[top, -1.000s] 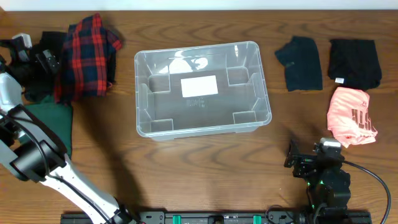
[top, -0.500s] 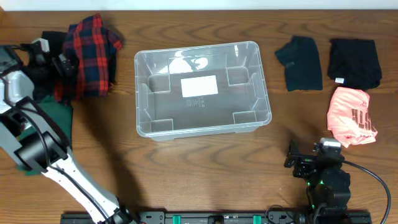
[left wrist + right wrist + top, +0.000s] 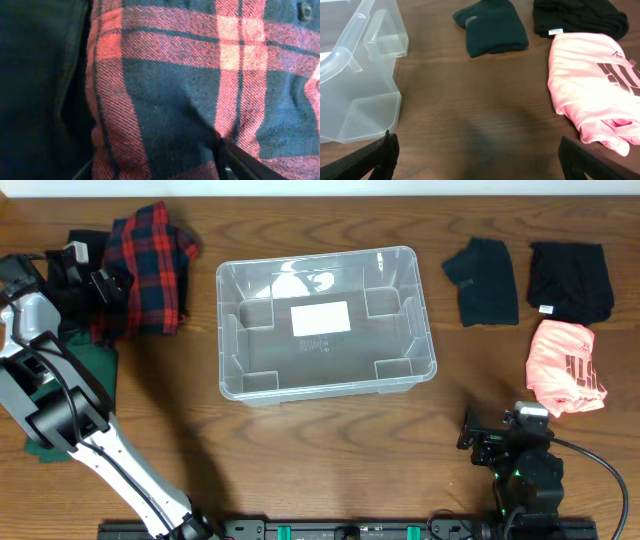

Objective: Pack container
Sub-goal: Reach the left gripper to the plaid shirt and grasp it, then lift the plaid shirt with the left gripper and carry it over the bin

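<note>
The clear container [image 3: 228, 330] stands empty in the middle of the table, with a white label on its base; its corner also shows in the right wrist view [image 3: 360, 75]. My left gripper [image 3: 105, 284] is pressed against the left edge of a red-and-navy plaid shirt [image 3: 150, 265]. In the left wrist view the plaid shirt [image 3: 200, 75] fills most of the frame, with a dark garment at left, and only one of my left gripper's fingertips shows, at the bottom edge. My right gripper [image 3: 490, 442] is open and empty over bare wood near the front edge; it also shows in the right wrist view [image 3: 480, 160].
A green garment [image 3: 85, 375] and a black one [image 3: 85, 245] lie beside and under the plaid shirt. At right lie a dark folded garment [image 3: 483, 280], a black one [image 3: 570, 280] and a pink shirt [image 3: 567, 365]; all three show in the right wrist view.
My left gripper has moved right from the far left edge onto the plaid shirt. The right arm and the container have not moved.
</note>
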Controlling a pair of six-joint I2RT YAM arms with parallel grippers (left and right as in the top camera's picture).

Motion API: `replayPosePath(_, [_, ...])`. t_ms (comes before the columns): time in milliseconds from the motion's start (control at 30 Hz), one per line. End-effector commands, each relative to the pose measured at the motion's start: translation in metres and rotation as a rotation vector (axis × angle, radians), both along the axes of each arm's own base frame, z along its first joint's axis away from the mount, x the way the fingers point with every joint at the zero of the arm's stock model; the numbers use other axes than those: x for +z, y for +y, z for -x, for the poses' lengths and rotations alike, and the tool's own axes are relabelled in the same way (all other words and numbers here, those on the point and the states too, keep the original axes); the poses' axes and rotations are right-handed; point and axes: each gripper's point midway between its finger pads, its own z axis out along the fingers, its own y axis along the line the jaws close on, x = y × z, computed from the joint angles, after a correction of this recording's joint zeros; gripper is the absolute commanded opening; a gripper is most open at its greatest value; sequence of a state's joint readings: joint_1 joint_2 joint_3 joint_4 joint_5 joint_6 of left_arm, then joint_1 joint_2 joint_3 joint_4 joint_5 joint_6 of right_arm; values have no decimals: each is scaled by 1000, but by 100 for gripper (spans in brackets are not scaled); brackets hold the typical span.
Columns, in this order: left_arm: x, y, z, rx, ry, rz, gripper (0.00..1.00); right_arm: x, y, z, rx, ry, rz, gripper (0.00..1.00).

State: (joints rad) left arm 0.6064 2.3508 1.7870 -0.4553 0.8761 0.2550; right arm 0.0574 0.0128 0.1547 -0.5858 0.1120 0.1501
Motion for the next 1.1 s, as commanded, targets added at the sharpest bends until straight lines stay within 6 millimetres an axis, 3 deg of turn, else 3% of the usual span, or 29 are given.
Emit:
replayPosePath(0, [-15,-30,1,-69,16,98,57,-1,1,0,-1,2,-11,99])
replayPosePath(133, [-16,-32,3,-69,32,111,37,-1,1,0,-1,2,-11,99])
replayPosePath(233, [-17,-33,5,-69,41,118,9,-1,1,0,-1,2,-11,99])
replayPosePath(267, [-17,-33,5,-69,43,120,6,-1,1,0,-1,2,-11,99])
replayPosePath(467, [1,-38,3,-100,-29,191,6,-1,1,0,-1,2,-11,99])
replayPosePath(567, [19,-27,0,-71,-59,220,6,-1,1,0,-1,2,-11,99])
replayPosePath(867, [103,6,3,-40,-214,225,6,-1,1,0,-1,2,-11,99])
replayPosePath(1067, [151,0,11,-90,-314,236,6,-1,1,0,-1,2,-11,99])
